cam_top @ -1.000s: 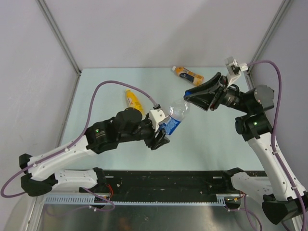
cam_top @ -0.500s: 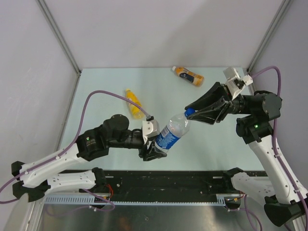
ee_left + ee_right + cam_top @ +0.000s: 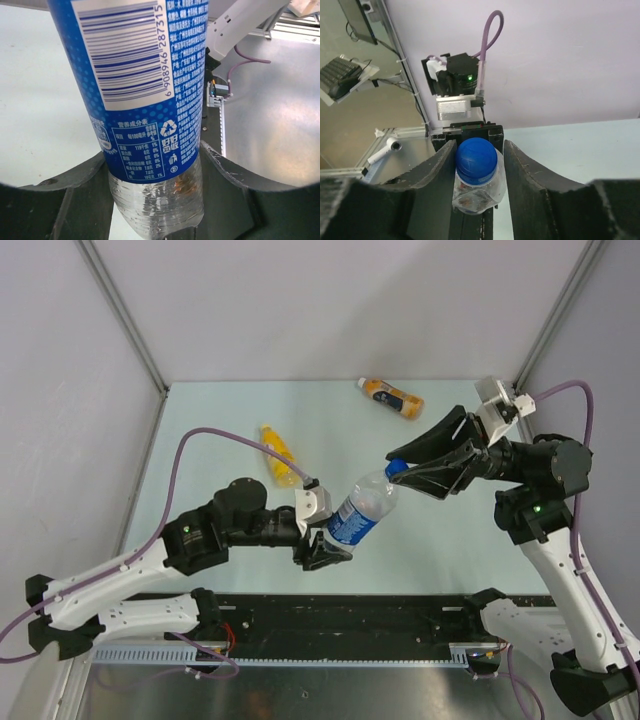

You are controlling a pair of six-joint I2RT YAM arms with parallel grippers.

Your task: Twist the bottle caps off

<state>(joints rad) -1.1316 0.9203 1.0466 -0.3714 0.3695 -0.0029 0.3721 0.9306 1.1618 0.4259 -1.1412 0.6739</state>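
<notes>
Two tools met on one clear bottle (image 3: 362,510). The left tool (image 3: 322,543) was clamped on its lower body, just under the blue label, holding it tilted above the tabletop (image 3: 450,530). The right tool (image 3: 403,468) stood narrow around the blue cap (image 3: 476,159), one finger against it; whether it squeezed could not be told. A yellow bottle (image 3: 278,455) lay left of the clear bottle and an orange bottle (image 3: 392,396) behind it, both well apart from it.

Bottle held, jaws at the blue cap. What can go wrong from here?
Left gripper holds the clear bottle low, near its base, tilted: cap torque may spin or lever it loose.
Right gripper's jaws flank the blue cap closely, but contact on both sides is unclear: they may slip instead of turning it.
</notes>
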